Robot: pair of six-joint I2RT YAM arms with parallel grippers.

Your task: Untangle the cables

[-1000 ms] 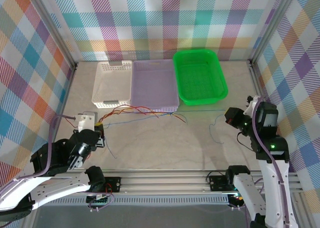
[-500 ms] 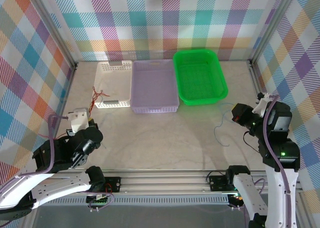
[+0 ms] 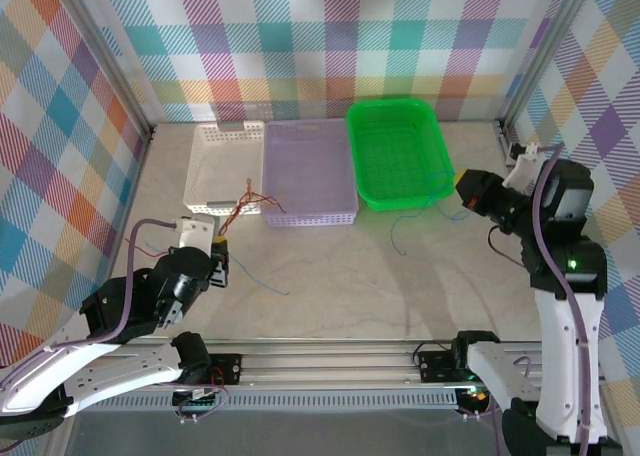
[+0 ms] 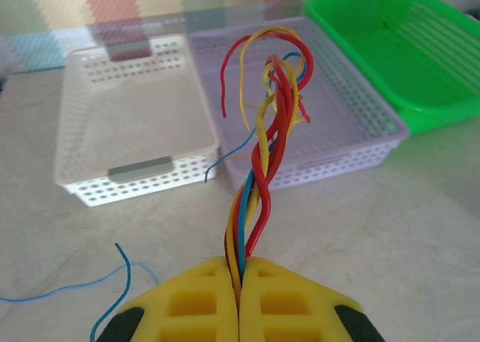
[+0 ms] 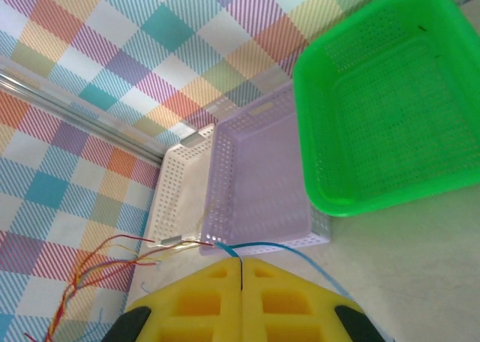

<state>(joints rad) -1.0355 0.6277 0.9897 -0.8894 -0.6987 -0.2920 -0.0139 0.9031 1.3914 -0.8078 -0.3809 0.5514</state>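
Observation:
A twisted bundle of red, yellow and blue cables [image 4: 262,169] stands up from my left gripper [image 4: 238,263], which is shut on it. The bundle [image 3: 243,198] fans out over the front edge of the white and lilac baskets, and my left gripper [image 3: 220,248] sits just in front of them. My right gripper [image 5: 241,263] is shut on one blue cable [image 5: 300,252]. Seen from above, that blue cable [image 3: 393,234] hangs from the raised right gripper [image 3: 461,190] down to the table before the green basket. Another blue strand [image 3: 262,279] lies on the table by the left gripper.
Three baskets stand in a row at the back: white [image 3: 222,146], lilac [image 3: 310,141] and green [image 3: 400,126]. Metal frame rails and chequered walls close in both sides. The loose blue strand [image 4: 112,274] curls on the table at the near left.
My left gripper moved right with the bundle, now at the white and lilac baskets' front. My right gripper moved away toward the green basket, trailing the blue cable apart from the bundle.

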